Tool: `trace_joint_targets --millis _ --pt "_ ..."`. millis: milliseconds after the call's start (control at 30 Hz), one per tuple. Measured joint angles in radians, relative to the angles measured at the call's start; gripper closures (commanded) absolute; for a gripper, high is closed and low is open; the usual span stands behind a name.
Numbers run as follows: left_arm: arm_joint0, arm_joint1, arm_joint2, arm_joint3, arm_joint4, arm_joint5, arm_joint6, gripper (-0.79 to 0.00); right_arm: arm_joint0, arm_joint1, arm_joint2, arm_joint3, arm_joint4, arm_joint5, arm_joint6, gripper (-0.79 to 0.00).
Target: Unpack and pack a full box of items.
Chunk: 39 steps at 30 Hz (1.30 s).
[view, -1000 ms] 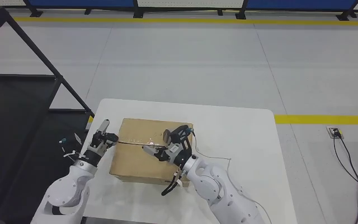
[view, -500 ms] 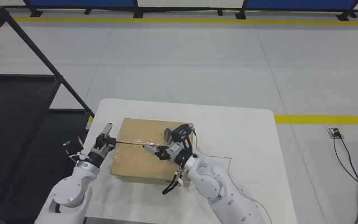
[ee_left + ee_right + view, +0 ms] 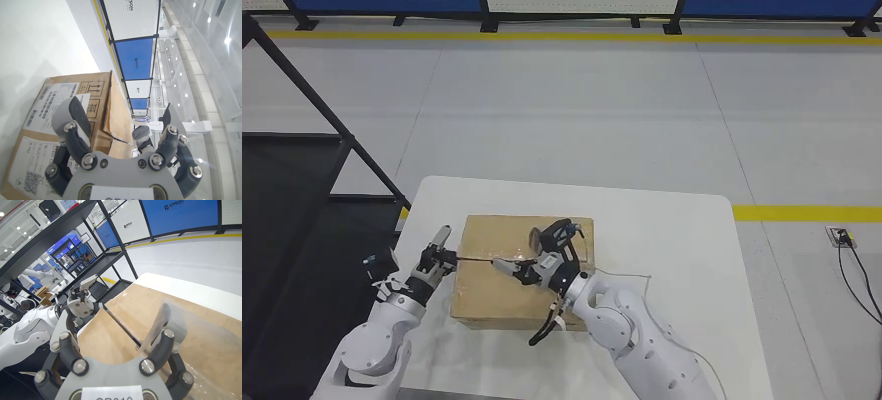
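Grey floor (image 3: 572,110), yellow line (image 3: 807,213); black rack (image 3: 292,250), probably shelving.

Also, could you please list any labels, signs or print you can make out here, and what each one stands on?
cardboard box, side face: an up-arrows sign and a crossed-out sign, both pictograms, the arrows with small words beside them.
white labels on the same face: barcodes and a square code; the small print is too fine to read reliably.
blue panels in the room behind: a white brand logo and name.
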<state>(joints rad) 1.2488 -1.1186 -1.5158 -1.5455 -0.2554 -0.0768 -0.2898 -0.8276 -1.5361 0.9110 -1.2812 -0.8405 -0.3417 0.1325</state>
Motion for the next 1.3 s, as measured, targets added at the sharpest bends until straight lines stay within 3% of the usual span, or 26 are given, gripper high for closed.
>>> trace_joint_targets --millis 1300 --pt "0.034 -0.010 -0.023 -0.025 0.000 -0.014 -0.035 -0.785 0.056 -0.051 -0.075 0.078 -0.024 0.015 -0.001 -0.785"
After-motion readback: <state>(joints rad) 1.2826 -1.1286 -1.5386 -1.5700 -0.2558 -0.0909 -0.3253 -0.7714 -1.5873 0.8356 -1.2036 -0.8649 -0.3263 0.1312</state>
